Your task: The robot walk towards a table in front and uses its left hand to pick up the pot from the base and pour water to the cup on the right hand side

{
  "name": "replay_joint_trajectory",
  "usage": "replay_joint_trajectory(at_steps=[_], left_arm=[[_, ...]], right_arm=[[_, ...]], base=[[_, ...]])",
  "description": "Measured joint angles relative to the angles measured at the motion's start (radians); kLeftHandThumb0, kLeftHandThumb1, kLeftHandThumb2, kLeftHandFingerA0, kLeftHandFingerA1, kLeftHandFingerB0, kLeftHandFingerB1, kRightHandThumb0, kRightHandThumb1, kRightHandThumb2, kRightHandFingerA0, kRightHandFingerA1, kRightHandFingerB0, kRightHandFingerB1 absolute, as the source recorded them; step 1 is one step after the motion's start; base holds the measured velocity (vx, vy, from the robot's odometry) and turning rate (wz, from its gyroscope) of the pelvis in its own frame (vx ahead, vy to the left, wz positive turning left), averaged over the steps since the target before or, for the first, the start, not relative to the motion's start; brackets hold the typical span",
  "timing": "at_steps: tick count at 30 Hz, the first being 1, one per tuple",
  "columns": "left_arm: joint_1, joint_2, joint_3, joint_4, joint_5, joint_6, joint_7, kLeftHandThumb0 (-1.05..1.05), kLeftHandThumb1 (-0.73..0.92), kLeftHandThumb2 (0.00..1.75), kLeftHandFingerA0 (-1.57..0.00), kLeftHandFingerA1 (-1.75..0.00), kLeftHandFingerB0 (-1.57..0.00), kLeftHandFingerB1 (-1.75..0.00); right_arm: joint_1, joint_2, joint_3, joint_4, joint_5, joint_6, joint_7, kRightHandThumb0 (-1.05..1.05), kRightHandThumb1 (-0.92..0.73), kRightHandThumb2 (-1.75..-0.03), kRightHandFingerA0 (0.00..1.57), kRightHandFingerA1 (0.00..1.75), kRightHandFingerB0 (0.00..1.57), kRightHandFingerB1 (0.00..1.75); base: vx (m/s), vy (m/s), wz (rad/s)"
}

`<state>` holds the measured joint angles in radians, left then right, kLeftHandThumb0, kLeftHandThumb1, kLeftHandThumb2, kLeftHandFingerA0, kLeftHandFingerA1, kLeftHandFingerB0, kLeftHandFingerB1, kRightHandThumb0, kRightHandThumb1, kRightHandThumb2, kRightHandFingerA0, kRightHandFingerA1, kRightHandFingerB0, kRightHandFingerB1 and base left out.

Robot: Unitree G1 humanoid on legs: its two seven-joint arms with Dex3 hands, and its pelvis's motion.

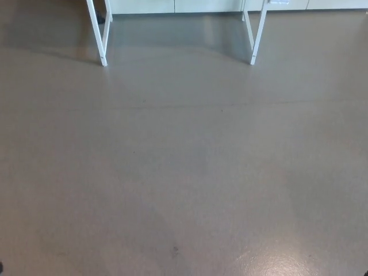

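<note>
Grey floor [184, 172] fills the head view; white table legs [102, 34] stand well ahead at the top edge. Pot and cup presumably sit on the tabletop, out of frame. Neither hand shows, so their fingers cannot be judged.

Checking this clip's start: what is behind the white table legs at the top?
Behind the two white table legs runs a pale wall or cabinet base, with grey floor between. The tabletop, pot and cup are out of frame; no hands show.
</note>
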<state>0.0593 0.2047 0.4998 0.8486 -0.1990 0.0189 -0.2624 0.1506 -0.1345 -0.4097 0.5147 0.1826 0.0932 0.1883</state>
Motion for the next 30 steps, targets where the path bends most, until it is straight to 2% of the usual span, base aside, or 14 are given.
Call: replay_joint_trajectory(at_steps=[11,12,14,16,17,18,20,27,28,29,30], left_arm=[[0.03,0.011,0.043,0.004,-0.083,-0.004,-0.089,-0.11,0.58,0.59,-0.49,-0.43,-0.36,-0.36],[0.034,0.016,0.043,0.004,-0.088,-0.004,-0.093,-0.1,0.4,0.86,-0.35,-0.57,-0.25,-0.52],[0.045,0.021,0.038,0.004,-0.091,-0.007,-0.1,-0.09,0.41,0.88,-0.31,-0.56,-0.23,-0.52],[0.068,0.028,0.033,0.006,-0.093,-0.013,-0.116,-0.12,0.4,0.88,-0.33,-0.57,-0.23,-0.52],[0.083,0.034,0.033,0.006,-0.096,-0.018,-0.128,-0.12,0.54,0.55,-0.47,-0.41,-0.38,-0.36],[0.098,0.037,0.034,0.006,-0.098,-0.021,-0.132,-0.14,0.53,0.57,-0.48,-0.41,-0.38,-0.37],[0.121,0.041,0.038,0.0,-0.101,-0.021,-0.136,-0.14,0.51,0.56,-0.49,-0.42,-0.38,-0.37],[0.129,0.048,0.033,0.011,-0.102,-0.046,-0.141,-0.13,0.5,0.56,-0.47,-0.42,-0.37,-0.36],[0.129,0.048,0.033,0.013,-0.102,-0.048,-0.142,-0.11,0.53,0.56,-0.46,-0.41,-0.36,-0.36],[0.129,0.048,0.033,0.015,-0.102,-0.05,-0.142,-0.11,0.53,0.56,-0.46,-0.41,-0.36,-0.36],[0.131,0.048,0.033,0.01,-0.104,-0.05,-0.141,-0.11,0.53,0.56,-0.47,-0.41,-0.37,-0.36]], right_arm=[[0.054,0.016,-0.037,0.0,0.089,0.031,0.057,-0.12,-0.56,-0.56,0.56,0.46,0.28,0.34],[0.06,0.017,-0.036,0.005,0.095,0.031,0.06,-0.1,-0.57,-0.56,0.54,0.46,0.28,0.34],[0.072,0.017,-0.037,0.007,0.1,0.03,0.065,-0.1,-0.57,-0.56,0.56,0.46,0.27,0.34],[0.087,0.017,-0.037,0.012,0.104,0.026,0.073,-0.1,-0.57,-0.56,0.57,0.48,0.26,0.34],[0.091,0.017,-0.037,0.026,0.106,0.021,0.079,-0.1,-0.58,-0.56,0.56,0.48,0.25,0.34],[0.098,0.018,-0.038,0.035,0.108,0.019,0.085,-0.09,-0.4,-0.87,0.49,0.65,0.16,0.5],[0.11,0.019,-0.037,0.046,0.111,0.014,0.092,-0.08,-0.41,-0.87,0.51,0.66,0.16,0.5],[0.122,0.019,-0.037,0.053,0.119,-0.009,0.104,-0.09,-0.41,-0.87,0.53,0.66,0.16,0.5],[0.122,0.019,-0.037,0.053,0.119,-0.011,0.104,-0.1,-0.58,-0.56,0.57,0.49,0.27,0.35],[0.123,0.019,-0.037,0.053,0.12,-0.014,0.105,-0.1,-0.58,-0.56,0.57,0.49,0.27,0.35],[0.123,0.019,-0.037,0.053,0.121,-0.016,0.106,-0.08,-0.41,-0.88,0.49,0.65,0.16,0.5]], base=[[0.0,0.0,0.0],[0.0,0.0,0.0],[0.0,0.0,0.0],[0.0,0.0,0.0],[0.0,0.0,0.0],[0.15,0.003,-0.3],[0.07,-0.012,0.16],[-0.06,-0.024,0.09],[-0.03,0.128,-0.05],[0.04,0.162,-0.18],[0.1,0.216,-0.26]])
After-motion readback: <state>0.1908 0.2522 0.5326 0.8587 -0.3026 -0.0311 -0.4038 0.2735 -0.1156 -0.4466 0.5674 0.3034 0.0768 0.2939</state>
